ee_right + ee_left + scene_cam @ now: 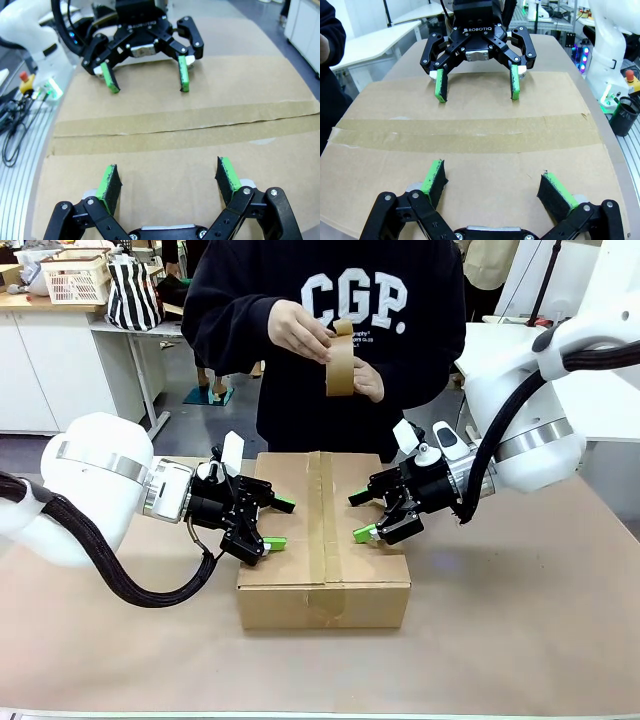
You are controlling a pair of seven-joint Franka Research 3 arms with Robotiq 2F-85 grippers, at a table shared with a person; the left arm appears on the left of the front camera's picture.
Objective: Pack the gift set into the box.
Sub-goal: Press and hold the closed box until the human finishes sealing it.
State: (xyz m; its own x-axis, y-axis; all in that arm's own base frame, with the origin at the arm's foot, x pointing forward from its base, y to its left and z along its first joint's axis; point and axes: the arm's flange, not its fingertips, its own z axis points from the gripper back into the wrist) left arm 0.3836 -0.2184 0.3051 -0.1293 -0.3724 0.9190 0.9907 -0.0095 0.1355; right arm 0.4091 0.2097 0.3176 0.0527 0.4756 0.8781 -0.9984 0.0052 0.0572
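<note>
The box (322,530) is a brown cardboard carton in the middle of the table, its top flaps closed and a tape strip (319,515) along the centre seam. My left gripper (278,524) hovers open over the box's left half, nothing between its fingers. My right gripper (361,515) hovers open over the right half, facing the left one. In the left wrist view my left gripper (492,185) is near the tape (470,134), with the right gripper (476,89) opposite. The right wrist view shows my right gripper (167,182) and the left gripper (147,77) across the tape (185,127). The gift set is hidden.
A person in a dark sweatshirt stands at the far side holding a roll of brown tape (341,367) in both hands above the box. A brown mat (520,620) covers the table around the box. Cables (15,125) lie beside the table.
</note>
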